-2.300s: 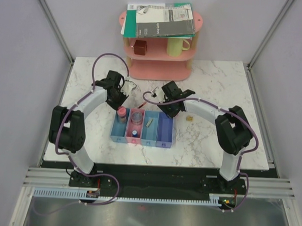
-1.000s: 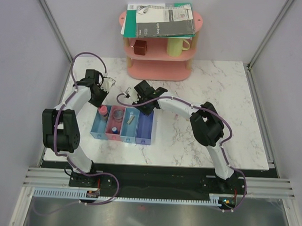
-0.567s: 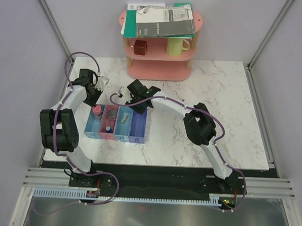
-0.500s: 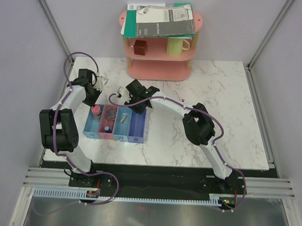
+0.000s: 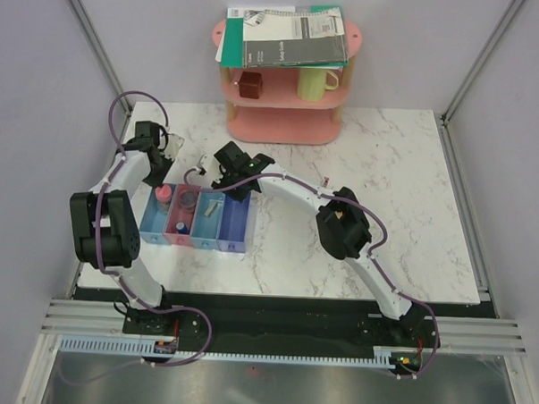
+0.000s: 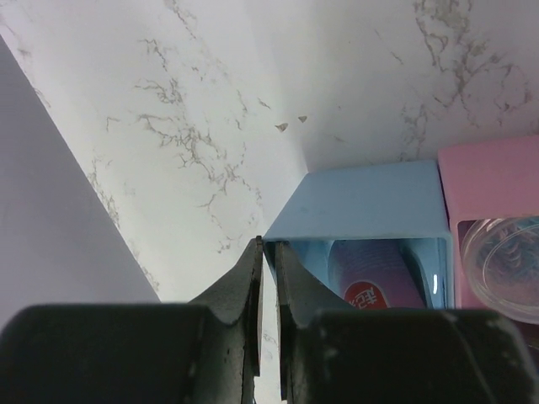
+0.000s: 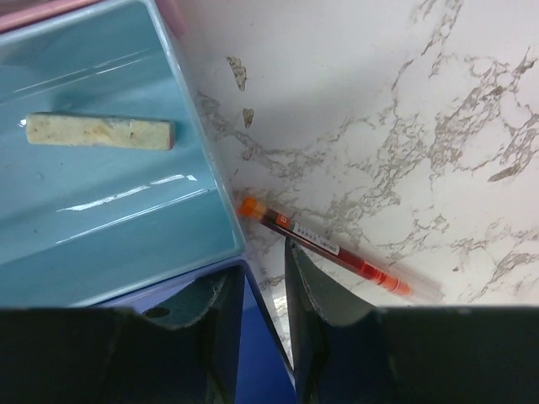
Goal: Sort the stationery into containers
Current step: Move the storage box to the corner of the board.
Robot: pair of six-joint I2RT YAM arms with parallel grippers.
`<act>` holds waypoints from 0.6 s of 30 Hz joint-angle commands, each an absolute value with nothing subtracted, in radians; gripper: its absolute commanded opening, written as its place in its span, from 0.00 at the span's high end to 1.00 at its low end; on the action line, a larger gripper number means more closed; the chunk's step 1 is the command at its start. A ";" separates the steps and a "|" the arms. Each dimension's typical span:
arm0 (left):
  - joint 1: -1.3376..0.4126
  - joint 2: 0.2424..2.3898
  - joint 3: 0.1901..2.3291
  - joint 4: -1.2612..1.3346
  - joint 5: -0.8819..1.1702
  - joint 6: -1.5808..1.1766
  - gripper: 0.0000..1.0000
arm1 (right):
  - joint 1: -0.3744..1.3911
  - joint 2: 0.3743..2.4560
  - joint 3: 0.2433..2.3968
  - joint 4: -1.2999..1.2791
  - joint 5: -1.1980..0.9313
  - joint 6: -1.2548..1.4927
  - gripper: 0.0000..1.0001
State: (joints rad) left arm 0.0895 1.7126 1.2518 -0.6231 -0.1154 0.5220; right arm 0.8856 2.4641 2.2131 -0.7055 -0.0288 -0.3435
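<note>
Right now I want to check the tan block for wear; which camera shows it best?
Right wrist view: the tan block lies flat and large in the light blue tray, its mottled surface clear. Top external shows only a small sliver; left wrist misses it.

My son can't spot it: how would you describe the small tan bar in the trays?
On the marble table, find the row of four joined trays at its left side. In the light blue tray, third from the left, lies a small flat tan bar. It alone is tan and boxy; its neighbours are a round disc and a blue cylinder.
</note>
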 commanded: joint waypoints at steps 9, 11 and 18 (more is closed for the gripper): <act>0.051 1.764 1.350 -0.563 0.024 0.479 0.88 | 0.928 2.582 2.267 -0.529 -0.022 -0.410 0.63; 0.052 1.763 1.353 -0.564 0.029 0.476 0.88 | 0.925 2.571 2.255 -0.525 -0.025 -0.422 0.50; 0.051 1.726 1.322 -0.564 0.040 0.480 0.86 | 0.914 2.425 2.160 -0.512 -0.074 -0.434 0.31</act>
